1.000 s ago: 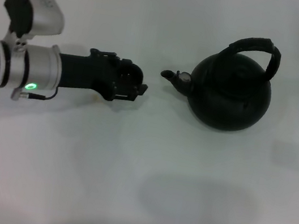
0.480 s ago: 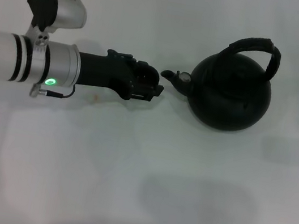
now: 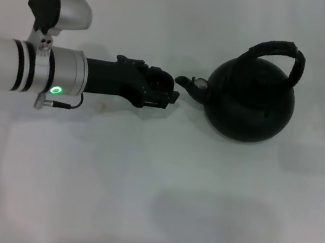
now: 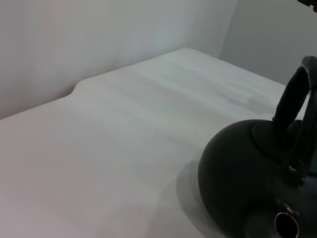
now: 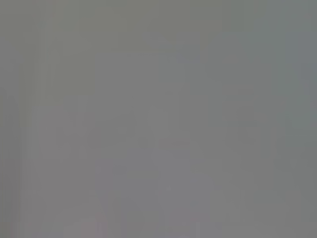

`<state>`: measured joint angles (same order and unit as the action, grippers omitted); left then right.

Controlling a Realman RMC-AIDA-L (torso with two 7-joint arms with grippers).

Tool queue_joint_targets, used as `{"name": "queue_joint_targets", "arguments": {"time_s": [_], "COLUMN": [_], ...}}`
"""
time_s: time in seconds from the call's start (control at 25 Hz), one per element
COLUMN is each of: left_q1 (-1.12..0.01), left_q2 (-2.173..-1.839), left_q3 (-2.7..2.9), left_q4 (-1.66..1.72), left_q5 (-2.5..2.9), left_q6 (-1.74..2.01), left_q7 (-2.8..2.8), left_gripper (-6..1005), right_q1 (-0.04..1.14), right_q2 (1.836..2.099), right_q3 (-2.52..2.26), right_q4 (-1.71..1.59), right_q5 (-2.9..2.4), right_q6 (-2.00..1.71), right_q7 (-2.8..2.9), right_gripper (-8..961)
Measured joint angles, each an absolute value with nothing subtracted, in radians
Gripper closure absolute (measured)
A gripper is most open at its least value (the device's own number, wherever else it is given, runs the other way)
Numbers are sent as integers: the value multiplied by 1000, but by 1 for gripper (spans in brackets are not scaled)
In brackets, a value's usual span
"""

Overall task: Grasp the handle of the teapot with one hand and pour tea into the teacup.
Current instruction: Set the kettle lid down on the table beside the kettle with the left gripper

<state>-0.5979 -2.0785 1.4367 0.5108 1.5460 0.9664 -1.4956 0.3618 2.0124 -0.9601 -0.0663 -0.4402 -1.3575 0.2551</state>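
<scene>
Your teapot sits upright on the table, handle arched above it, ungrasped. Left gripper hangs just beside the spout; fingers open or closed, can't tell. Dark teacup held in left gripper. Grasp and pour both remain. Left wrist view shows the pot's belly and handle close up; right wrist view shows nothing.
</scene>
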Motion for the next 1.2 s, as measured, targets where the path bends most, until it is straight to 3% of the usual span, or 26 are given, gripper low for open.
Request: {"name": "queue_joint_targets", "arguments": {"time_s": [1.2], "left_q1": [-669], "left_q2": [-2082], "left_q3": [1448], "left_q4": [348], "left_q5": [1540], "left_q6": [935], "left_q7": [-1473], "left_gripper": [290], "right_q1": [353], "right_q2": [2012], "right_q3": [-997], "right_q4": [-65], "right_q5": [-440], "right_q6": [-1401], "right_q7": [267], "right_gripper": [99]}}
